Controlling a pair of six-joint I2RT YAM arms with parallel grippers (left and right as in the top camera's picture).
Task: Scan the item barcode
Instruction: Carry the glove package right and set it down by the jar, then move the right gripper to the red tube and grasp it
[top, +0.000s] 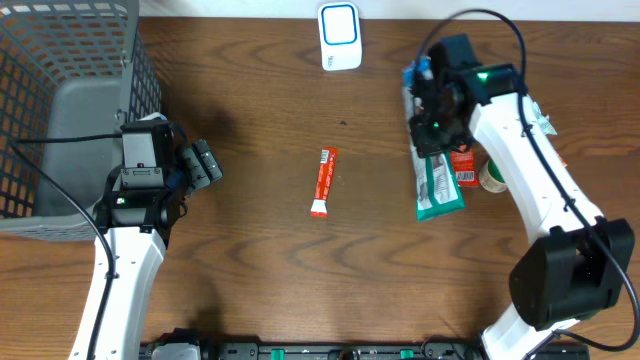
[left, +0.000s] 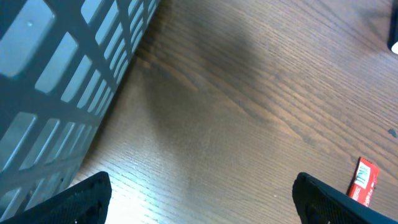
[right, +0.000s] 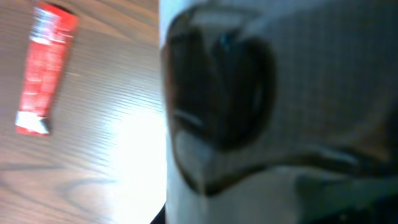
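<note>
Two arms stand over your wooden table, one at each side. Your left gripper hangs just beside the gray wire basket at the left edge. Its fingers are spread wide, with nothing between them but bare wood. Its wrist camera shows the basket wall at upper left and the red packet at the lower right corner of its view.

That red packet lies flat near the middle of the table, well apart from both grippers, its long side running roughly toward the white-and-blue scanner at the far edge. The scanner stands alone there, with nothing held in front of it.

Your right gripper is well above the upper end of a pile on the right side. A green-and-white packet hangs from the gripper; the pile holds a small orange pack and a roll of tape, close together. The right fingers are closed down tight. A pale, blurred surface with a dark patch fills most of the right wrist view, too close to identify, and the fingers pinch the green-and-white packet. The red packet shows at that view's upper left.
</note>
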